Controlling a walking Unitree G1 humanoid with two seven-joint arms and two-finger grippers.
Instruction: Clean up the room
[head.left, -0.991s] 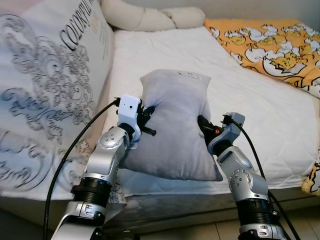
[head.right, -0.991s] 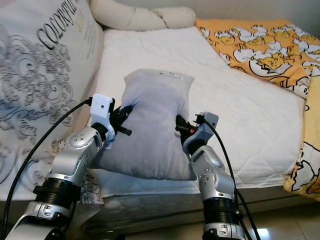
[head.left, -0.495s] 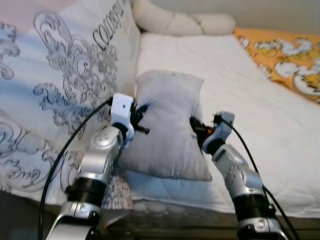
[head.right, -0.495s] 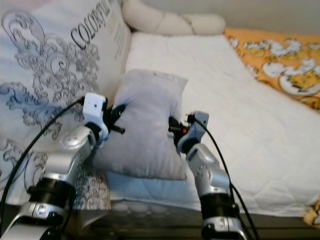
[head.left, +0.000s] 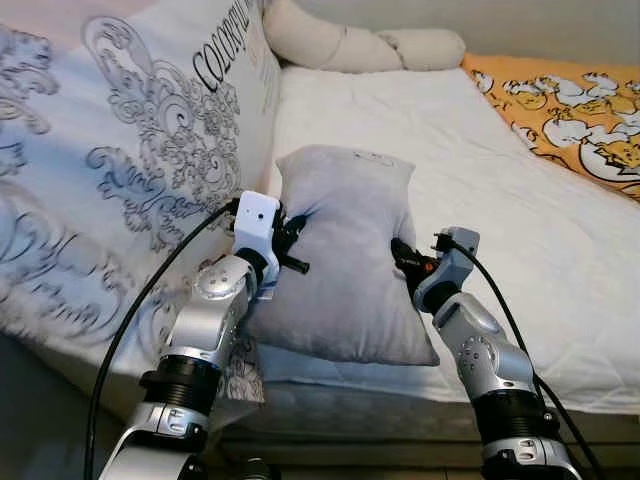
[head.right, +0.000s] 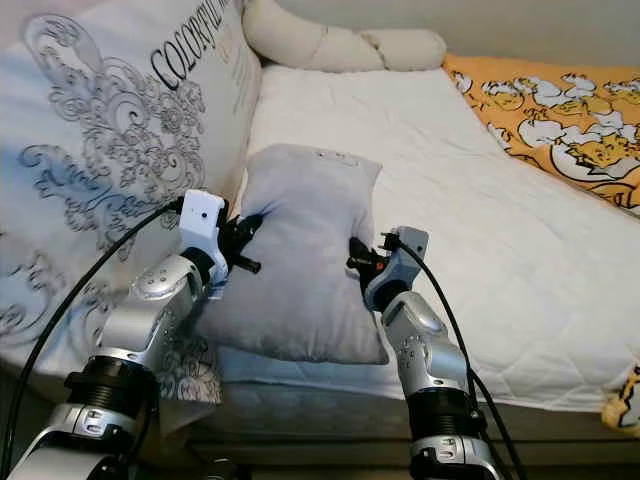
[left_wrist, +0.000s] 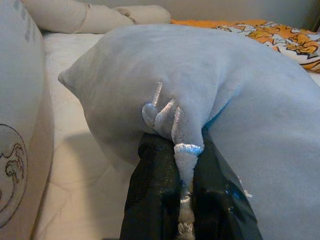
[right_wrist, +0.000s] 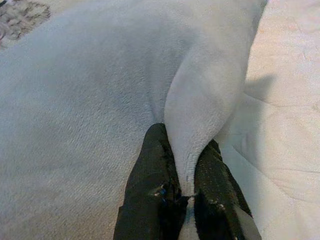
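Observation:
A grey pillow (head.left: 345, 250) is held above the near edge of the white mattress (head.left: 480, 170), between my two arms. My left gripper (head.left: 292, 232) is shut on the pillow's left edge; in the left wrist view its black fingers (left_wrist: 155, 185) pinch a bunched fold of the grey pillow (left_wrist: 210, 85). My right gripper (head.left: 402, 253) is shut on the pillow's right edge, and the right wrist view shows its fingers (right_wrist: 150, 185) clamped on a fold of the pillow (right_wrist: 90, 100).
A large white cushion with grey scrollwork and lettering (head.left: 130, 170) leans at the left of the bed. A cream bolster (head.left: 350, 45) lies along the far end. An orange patterned blanket (head.left: 570, 100) covers the far right of the mattress.
The camera has swung left, so the bed sits differently in view. Both grippers keep the same pinch on the pillow.

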